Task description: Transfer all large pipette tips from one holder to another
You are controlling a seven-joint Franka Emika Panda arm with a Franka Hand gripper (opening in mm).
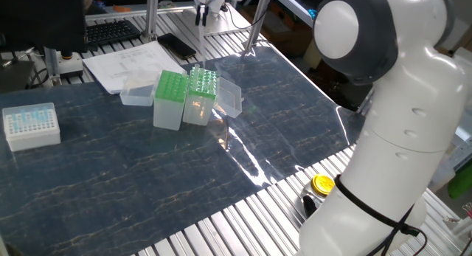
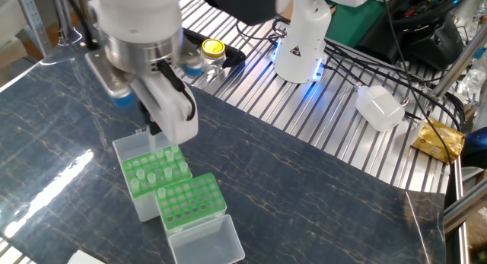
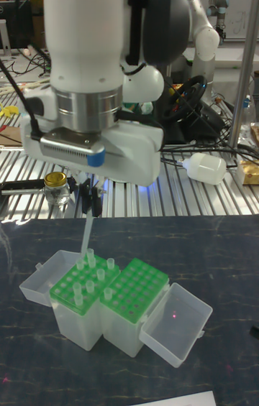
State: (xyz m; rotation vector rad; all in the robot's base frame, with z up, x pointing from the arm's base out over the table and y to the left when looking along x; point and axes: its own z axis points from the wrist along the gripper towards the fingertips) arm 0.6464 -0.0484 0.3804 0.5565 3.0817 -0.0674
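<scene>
The main risk from here is a tip that swings or slips: the gripper (image 3: pixel 88 199) holds one large pipette tip (image 3: pixel 85 235) only by its upper end, so the long tapered body hangs free below the fingers, and any tilt in the grasp would put its point off the hole it is meant for in the neighbouring rack. A tip that catches on the rim of a hole could be pushed askew, pop out of the grasp, or nudge the light plastic racks, which stand touching each other and are not fastened down as far as the views show. The held tip also hangs just above the few large pipette tips (image 3: pixel 91 269) that stand in the left green rack (image 3: pixel 66 287), so a sideways move made too low could knock them. In the tall fixed view the arm comes down from above with its wrist roughly vertical, and the jaws are drawn narrow, pinched on the top of the tip; the tip leans slightly rather than hanging plumb. The other fixed view shows the gripper (image 2: pixel 156 127) over the far edge of the rack with tips (image 2: pixel 154 169), while the second green rack (image 2: pixel 192 201), whose holes look empty but for one tip in a corner, sits just beside it with its clear lid (image 2: pixel 205 245) lying open. In the remaining fixed view the tip (image 1: pixel 200 42) shows as a thin pale line above the two racks (image 1: pixel 184 94).
</scene>
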